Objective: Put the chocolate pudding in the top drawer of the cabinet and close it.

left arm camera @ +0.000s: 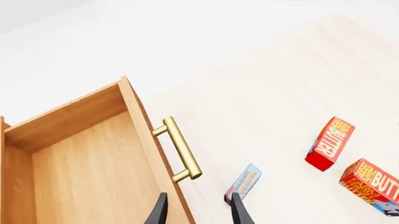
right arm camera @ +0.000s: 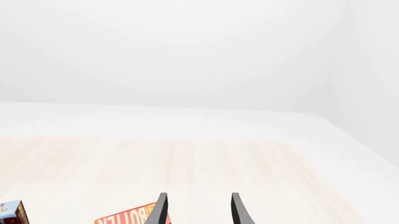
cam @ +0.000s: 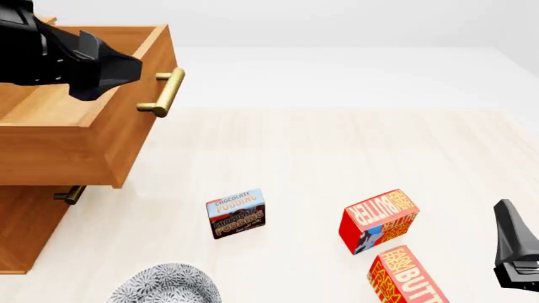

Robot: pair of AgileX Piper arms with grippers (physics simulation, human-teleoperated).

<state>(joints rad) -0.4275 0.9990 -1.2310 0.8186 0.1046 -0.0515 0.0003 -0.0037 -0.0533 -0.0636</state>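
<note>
The chocolate pudding [cam: 236, 213] stands on the pale wooden table, in front of the cabinet [cam: 25, 240] and to its right. It also shows in the left wrist view as the chocolate pudding [left arm camera: 243, 182]. The top drawer [cam: 76, 136] is pulled out, with its inside bare and its brass handle [cam: 164, 91] facing right. My left gripper [left arm camera: 198, 212] is open with nothing in it, and hovers over the drawer's front edge near the handle [left arm camera: 181, 149]. At the table's near right my right gripper [right arm camera: 199, 212] is open with nothing between its fingers, far from the pudding.
Two red-and-yellow butter boxes [cam: 379, 221] [cam: 408, 278] lie right of the pudding, between it and the right arm [cam: 515, 252]. A grey patterned dish [cam: 164, 287] sits at the near edge. The lower drawer's handle [cam: 69, 194] shows under the open drawer.
</note>
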